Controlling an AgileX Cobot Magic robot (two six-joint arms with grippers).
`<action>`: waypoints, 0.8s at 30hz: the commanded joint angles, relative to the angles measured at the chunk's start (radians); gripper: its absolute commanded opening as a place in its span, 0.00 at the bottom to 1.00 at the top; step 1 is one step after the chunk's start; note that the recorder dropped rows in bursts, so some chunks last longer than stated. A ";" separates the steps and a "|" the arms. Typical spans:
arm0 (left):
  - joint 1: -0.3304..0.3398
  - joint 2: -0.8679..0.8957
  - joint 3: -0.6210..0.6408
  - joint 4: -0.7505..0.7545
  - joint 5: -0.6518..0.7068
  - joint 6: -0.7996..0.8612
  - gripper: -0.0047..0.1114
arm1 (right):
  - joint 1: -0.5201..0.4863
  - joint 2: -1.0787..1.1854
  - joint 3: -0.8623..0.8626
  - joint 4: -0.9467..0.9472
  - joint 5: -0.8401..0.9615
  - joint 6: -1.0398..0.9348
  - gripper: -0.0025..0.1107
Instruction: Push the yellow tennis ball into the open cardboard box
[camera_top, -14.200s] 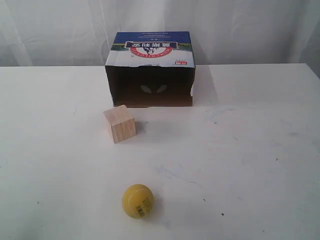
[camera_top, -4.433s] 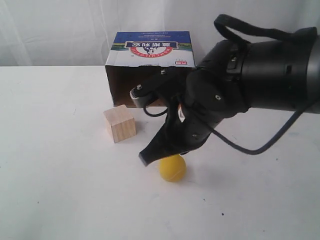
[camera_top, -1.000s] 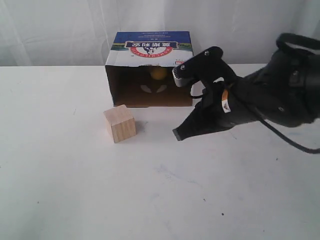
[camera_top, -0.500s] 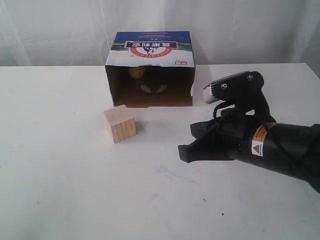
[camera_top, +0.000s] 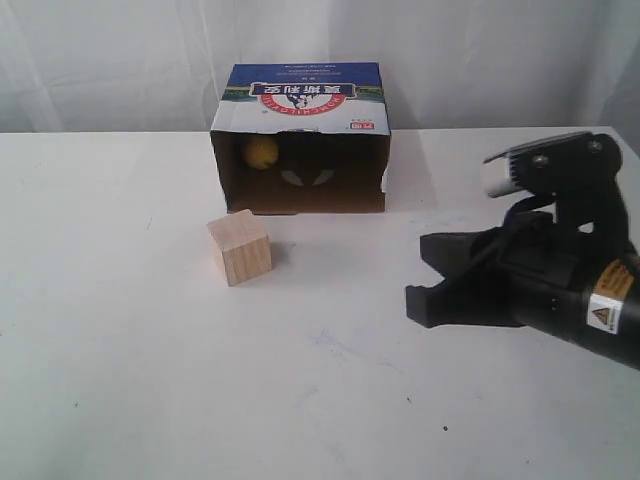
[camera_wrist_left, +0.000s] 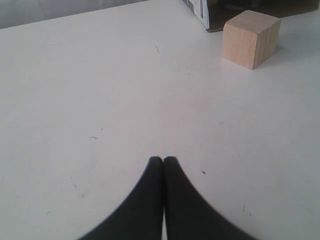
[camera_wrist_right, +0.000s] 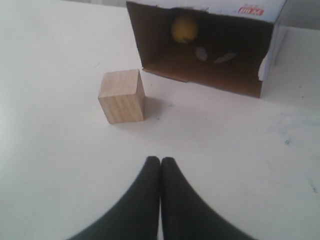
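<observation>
The open cardboard box (camera_top: 300, 195) is matt brown card inside, with a printed blue-and-white top. Within it the yellow tennis ball (camera_top: 261, 152) looks smooth (no fuzz can be made out). Just in front of the box, the wooden cube (camera_top: 240, 247) is pale bare wood with faint grain. The worktop (camera_top: 150, 350) is matt white, lightly scuffed and speckled. Behind the box hangs white cloth (camera_top: 120, 60) in soft folds.
</observation>
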 joint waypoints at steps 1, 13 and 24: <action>0.003 -0.005 0.004 -0.004 -0.001 -0.007 0.04 | -0.060 -0.101 0.041 0.005 0.017 0.003 0.02; 0.003 -0.005 0.004 -0.004 -0.001 -0.007 0.04 | -0.166 -0.376 0.197 0.005 0.096 0.003 0.02; 0.003 -0.005 0.004 -0.004 -0.001 -0.007 0.04 | -0.215 -0.546 0.304 0.084 0.130 0.003 0.02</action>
